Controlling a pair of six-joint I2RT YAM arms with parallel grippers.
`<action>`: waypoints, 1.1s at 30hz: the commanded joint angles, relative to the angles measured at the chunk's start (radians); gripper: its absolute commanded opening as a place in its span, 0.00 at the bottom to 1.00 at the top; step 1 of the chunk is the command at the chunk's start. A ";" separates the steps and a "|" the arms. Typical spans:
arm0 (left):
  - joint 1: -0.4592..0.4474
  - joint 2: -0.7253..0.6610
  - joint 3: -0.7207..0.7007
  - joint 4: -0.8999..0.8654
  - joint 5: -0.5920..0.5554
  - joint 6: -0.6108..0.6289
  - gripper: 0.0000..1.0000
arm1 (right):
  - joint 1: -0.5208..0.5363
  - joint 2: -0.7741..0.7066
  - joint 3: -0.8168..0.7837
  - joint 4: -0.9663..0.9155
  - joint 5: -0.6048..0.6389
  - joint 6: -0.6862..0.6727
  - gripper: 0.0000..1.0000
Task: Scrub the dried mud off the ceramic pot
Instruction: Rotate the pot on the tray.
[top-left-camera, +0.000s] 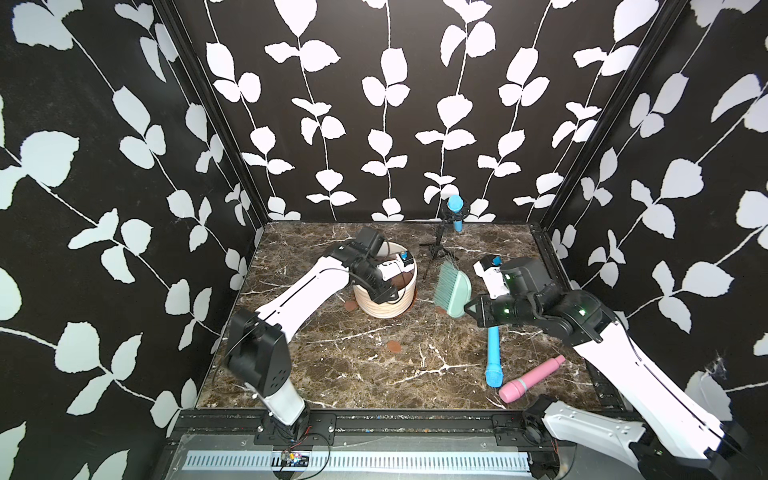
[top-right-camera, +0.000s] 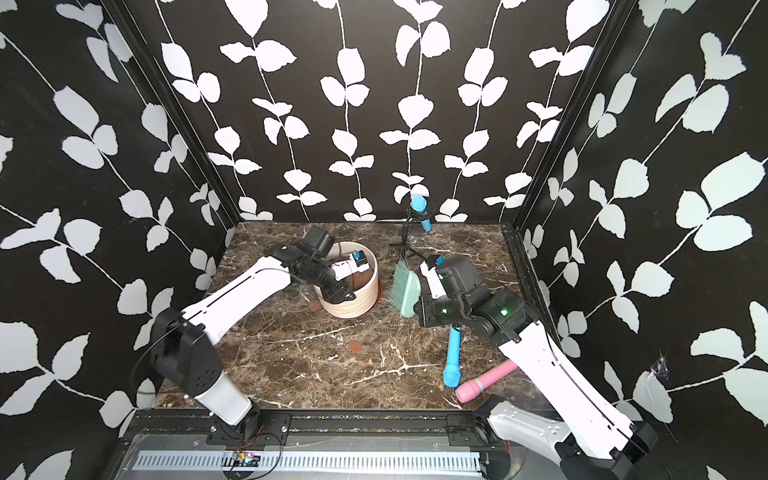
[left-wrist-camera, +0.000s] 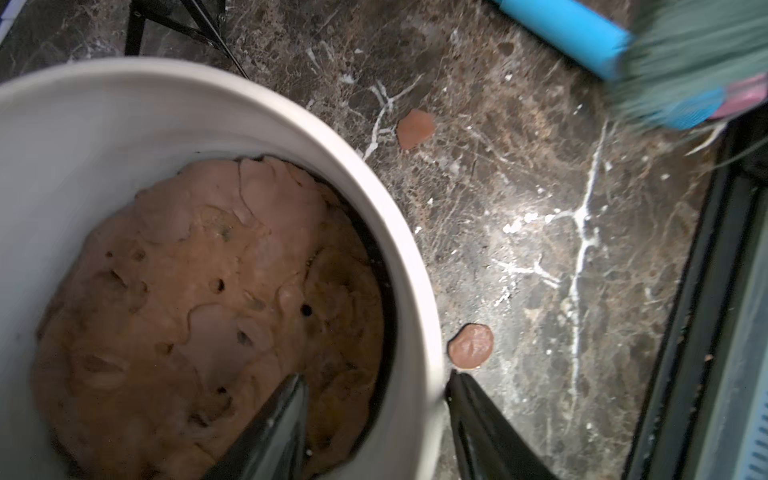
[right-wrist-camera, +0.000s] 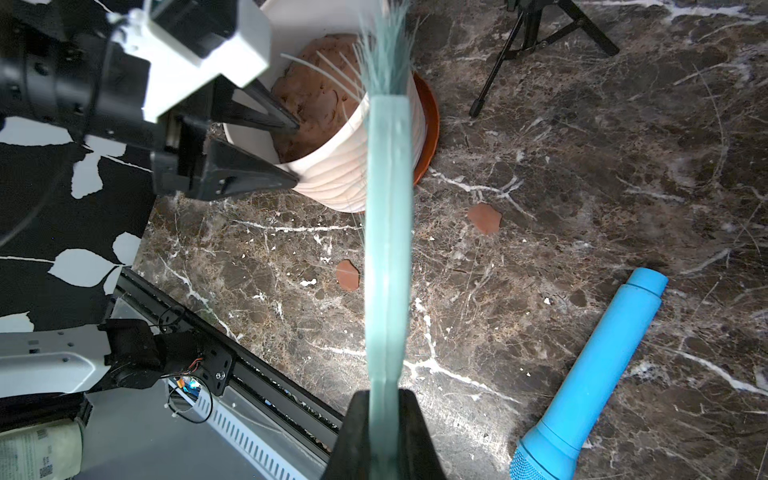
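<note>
Your left arm (top-left-camera: 291, 299) and right arm (top-left-camera: 648, 374) both wear flat white link shells, each scored with a thin dark line and joined by black motor housings. Right of centre, green lights (top-left-camera: 582, 311) glow on black joints. A thin black cable (top-left-camera: 332, 269) arcs over the left arm's white shell.

The right claw (right-wrist-camera: 385, 397) clamps the teal brush (right-wrist-camera: 388, 249), bristles toward the ceramic pot (right-wrist-camera: 332, 174).

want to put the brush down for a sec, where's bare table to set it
Widest: the front-centre of the brown marble table, between the flat reddish-brown mud disc, the front rail and the lying blue microphone. The back left corner beside the ribbed cream ceramic pot is bare. Crowded: front right, by the pink microphone, and between pot and teal brush.
</note>
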 joint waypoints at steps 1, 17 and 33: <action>-0.040 0.049 0.089 -0.137 -0.078 -0.029 0.34 | -0.006 -0.026 -0.006 0.040 -0.009 0.017 0.00; -0.216 0.083 0.134 0.193 -0.144 -0.349 0.00 | -0.051 -0.104 -0.021 0.027 0.237 0.044 0.00; -0.270 0.297 0.324 0.338 -0.494 -1.252 0.00 | -0.083 -0.217 -0.125 0.060 0.225 -0.006 0.00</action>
